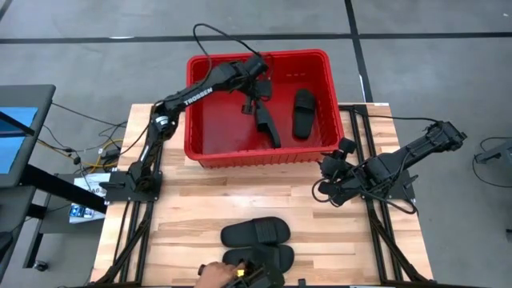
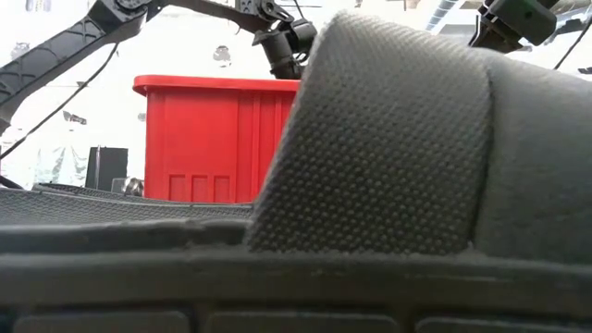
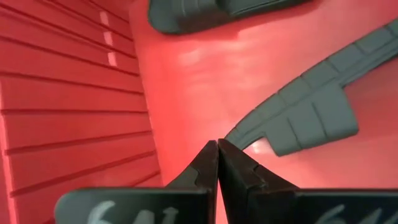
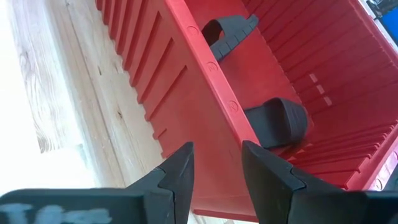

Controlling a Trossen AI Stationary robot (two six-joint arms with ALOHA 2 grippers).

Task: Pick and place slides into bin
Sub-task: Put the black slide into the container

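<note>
1. Step in hand, as judged: two slides already lie in the bin (image 1: 194,64), two wait on the table (image 1: 184,208), so the task stands about half done; the left gripper (image 1: 261,90) hangs inside the bin with its fingers (image 3: 205,163) pressed together and nothing between them, which suggests a drop just finished.
2. Slides in the bin: one slide (image 1: 268,124) lies tipped on its edge directly below the left gripper, sole ribs showing in the left wrist view; the other (image 1: 304,112) lies flat, beside that gripper on the side nearer the right arm.
3. Right gripper (image 1: 334,166): fingers spread and empty, poised just outside the bin's near wall; both binned slides lie beyond that wall from it.
4. Slides on the table: one (image 1: 254,233) lies flat, well apart from both grippers, toward the table's near edge; a second (image 1: 268,260) sits just past it, where a person's hand (image 1: 214,274) touches it.
5. Next move, as judged: the left arm must withdraw from the bin, open over a table slide, and close across its strap; the hand should clear first.
</note>
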